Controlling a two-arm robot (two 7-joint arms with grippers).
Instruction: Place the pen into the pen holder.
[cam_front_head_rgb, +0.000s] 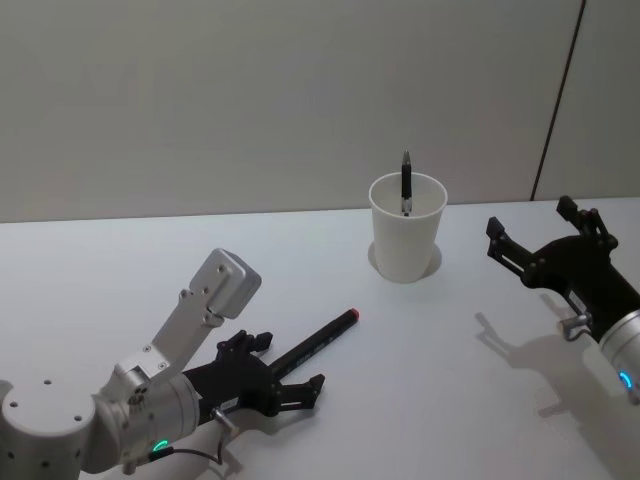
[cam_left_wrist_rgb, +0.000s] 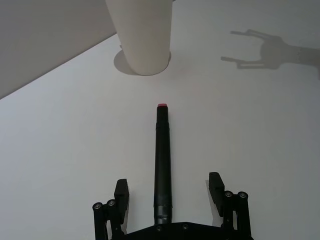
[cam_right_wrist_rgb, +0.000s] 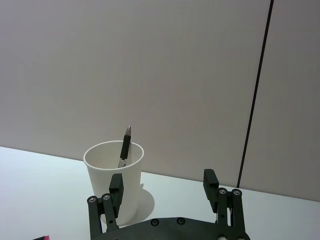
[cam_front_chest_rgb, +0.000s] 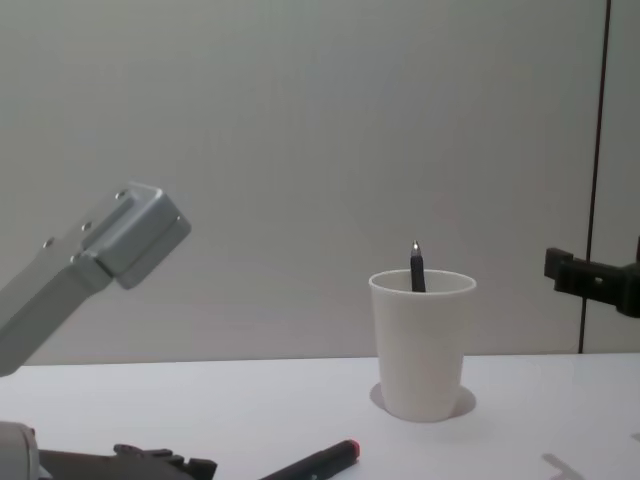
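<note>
A black pen (cam_front_head_rgb: 320, 342) with a red end lies on the white table, its red end toward the pen holder (cam_front_head_rgb: 407, 240), a white paper cup. A second dark pen (cam_front_head_rgb: 406, 180) stands inside the cup. My left gripper (cam_front_head_rgb: 285, 366) is open low over the table, its fingers on either side of the lying pen's rear end without closing on it. In the left wrist view the pen (cam_left_wrist_rgb: 163, 160) runs between the fingers (cam_left_wrist_rgb: 121, 189) toward the cup (cam_left_wrist_rgb: 142, 40). My right gripper (cam_front_head_rgb: 532, 225) hangs open to the right of the cup, apart from it (cam_right_wrist_rgb: 115, 175).
A pale wall rises behind the table's far edge (cam_front_head_rgb: 200, 215), with a dark vertical seam (cam_front_head_rgb: 560, 100) at the right. The left arm's grey link (cam_front_chest_rgb: 90, 260) rises at the left of the chest view. Bare tabletop lies between pen and cup.
</note>
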